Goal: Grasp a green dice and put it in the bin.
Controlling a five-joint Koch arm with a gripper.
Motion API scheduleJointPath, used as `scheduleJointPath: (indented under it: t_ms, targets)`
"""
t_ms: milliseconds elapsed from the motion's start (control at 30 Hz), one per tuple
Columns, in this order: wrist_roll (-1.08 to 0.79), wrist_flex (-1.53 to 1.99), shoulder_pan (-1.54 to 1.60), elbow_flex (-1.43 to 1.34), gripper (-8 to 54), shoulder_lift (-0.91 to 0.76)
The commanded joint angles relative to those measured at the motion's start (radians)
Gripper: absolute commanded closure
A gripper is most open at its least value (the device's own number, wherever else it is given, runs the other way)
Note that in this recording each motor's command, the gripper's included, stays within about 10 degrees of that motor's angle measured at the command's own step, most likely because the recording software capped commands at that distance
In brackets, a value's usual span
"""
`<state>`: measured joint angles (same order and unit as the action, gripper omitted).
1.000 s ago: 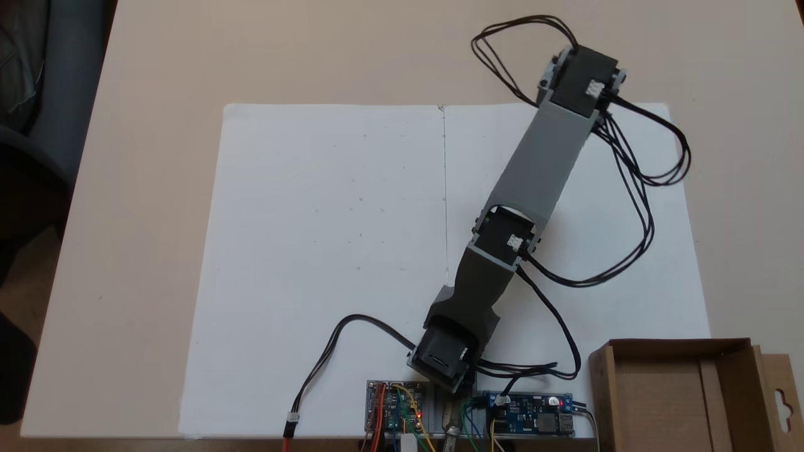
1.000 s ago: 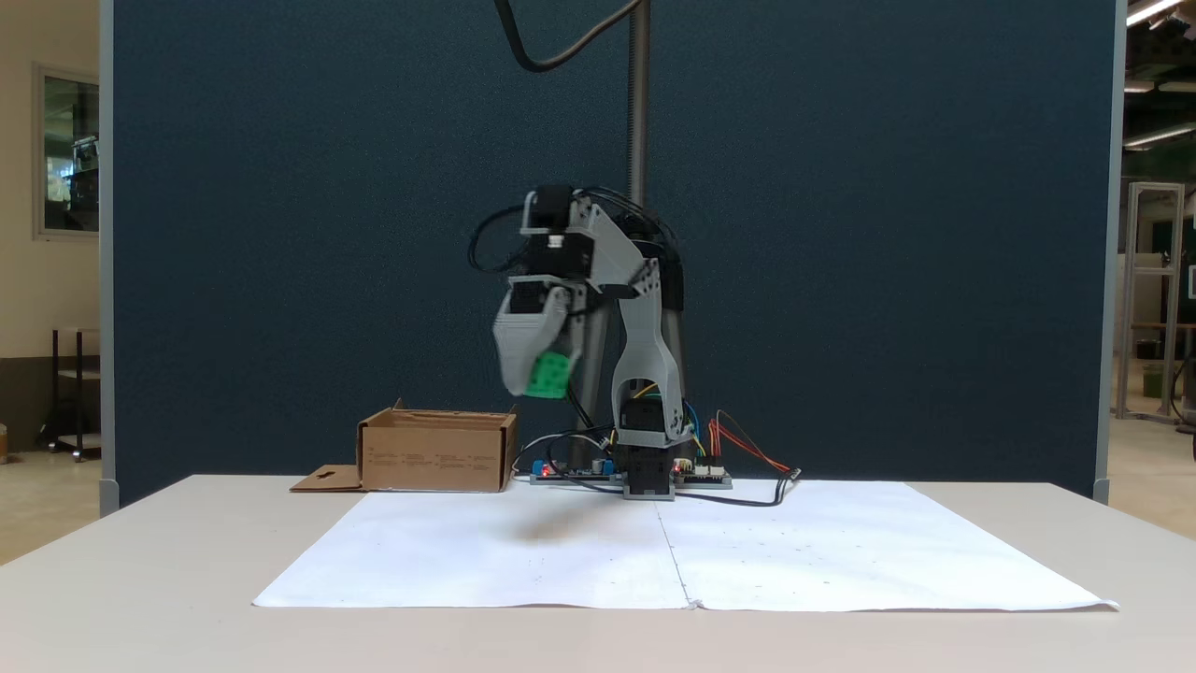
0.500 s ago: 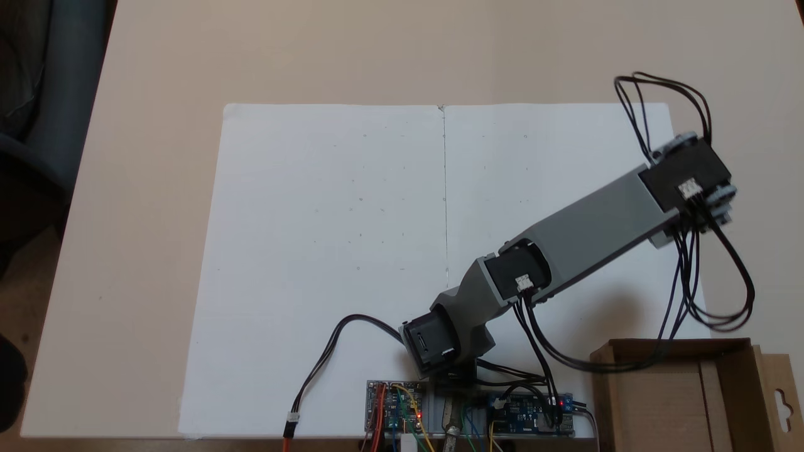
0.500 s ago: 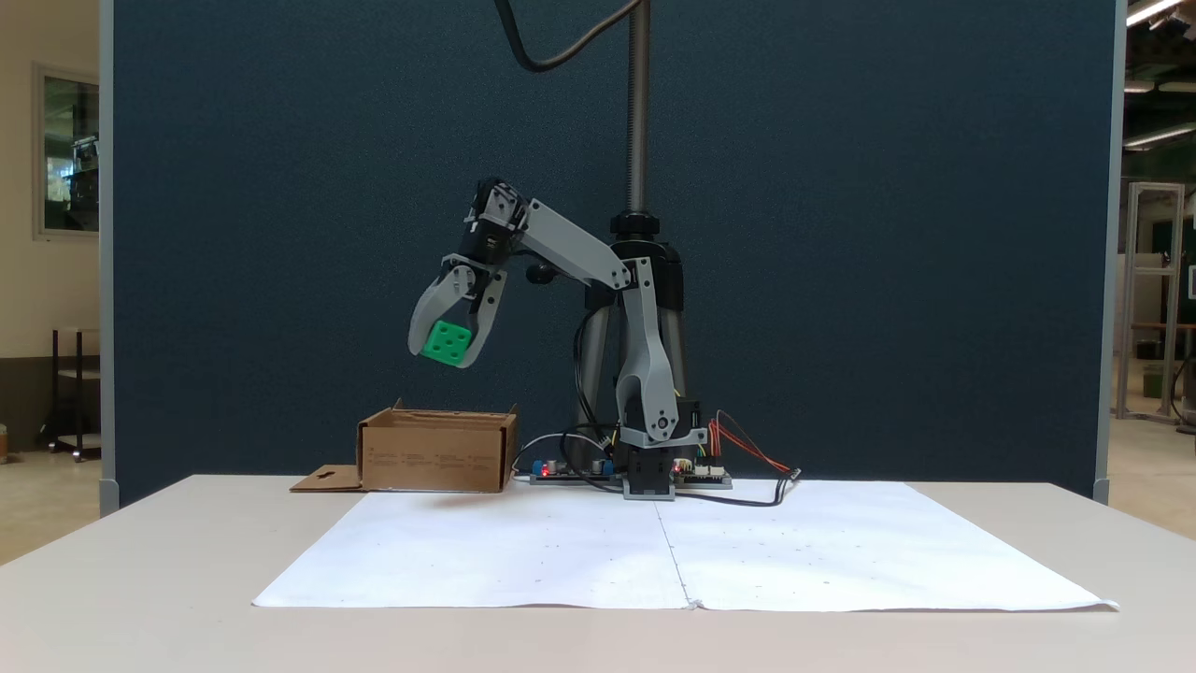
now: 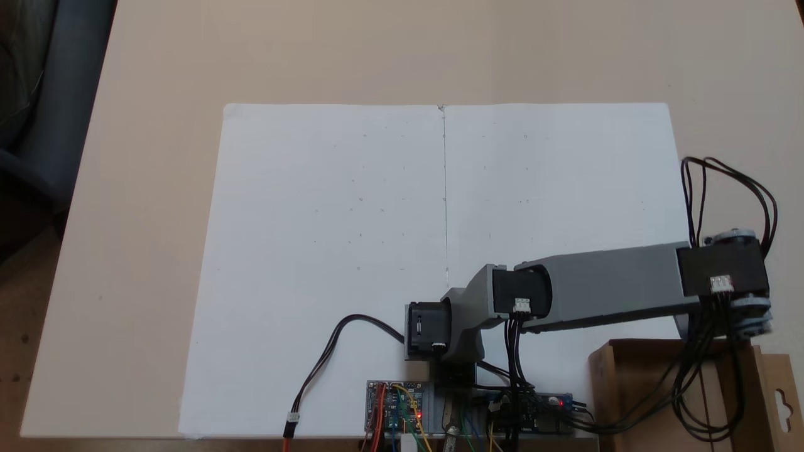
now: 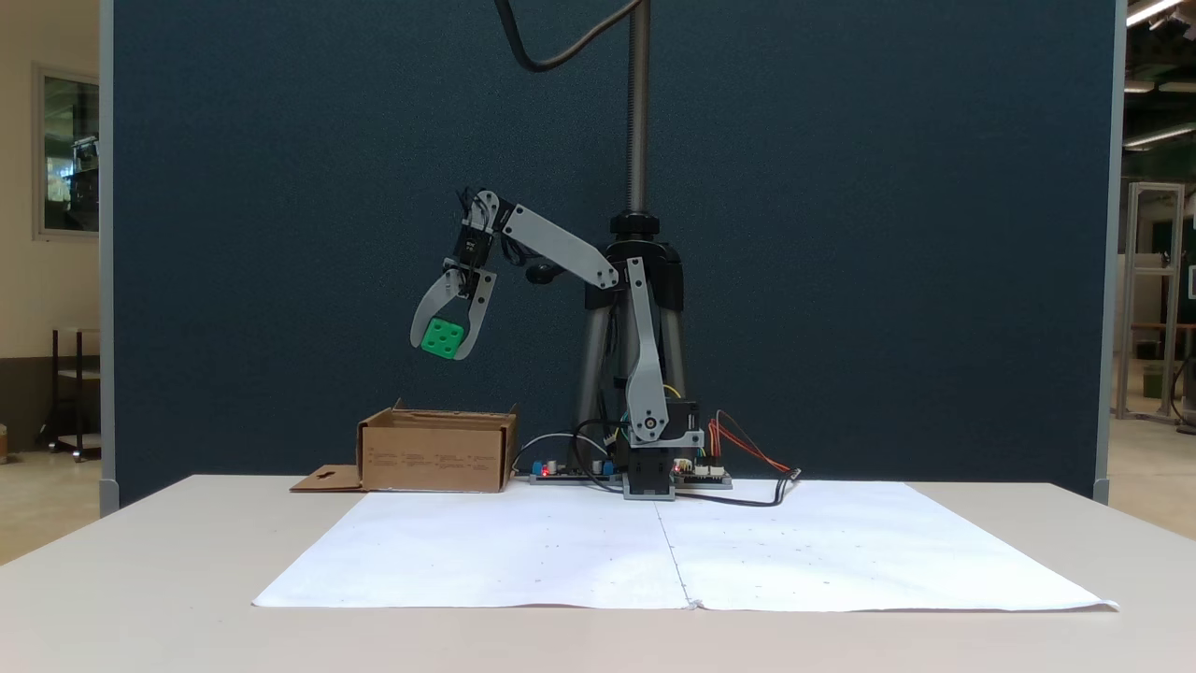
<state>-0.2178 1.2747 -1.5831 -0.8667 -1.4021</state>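
Observation:
The green dice (image 6: 442,337) hangs in the air between the two grey fingers of my gripper (image 6: 443,346), which is shut on it. It is held well above the height of the brown cardboard bin (image 6: 437,451), over its middle in this fixed view. From above, the bin (image 5: 641,389) sits at the lower right of a fixed view, and my grey arm (image 5: 603,285) reaches right with its black wrist motor (image 5: 722,276) just past the bin's far wall. The wrist hides the dice and the fingers there.
A large white paper sheet (image 5: 352,251) covers the middle of the beige table (image 5: 157,75). Circuit boards with coloured wires (image 5: 396,408) lie beside the arm's base (image 5: 433,329). A tripod (image 6: 638,234) stands behind the base. Black cables (image 5: 703,402) droop over the bin.
The arm has swung round from over the paper toward the bin, carrying the dice. The gripper now hangs just short of the bin.

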Motion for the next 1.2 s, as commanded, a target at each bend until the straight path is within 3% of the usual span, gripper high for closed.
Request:
scheduleJointPath:
  t_ms: [0, 833, 900, 1067, 1167]
  targets:
    - [-0.110, -0.035, -0.044, 0.021, 33.8, -0.006]
    - [-0.160, -0.080, -0.245, 0.040, 33.8, 0.201]
    - [-0.160, -0.089, -0.244, 0.040, 13.5, 0.206]
    - [-0.160, -0.092, -0.244, 0.040, -1.6, 0.207]
    - [-0.160, -0.094, -0.244, 0.040, -0.4, 0.207]
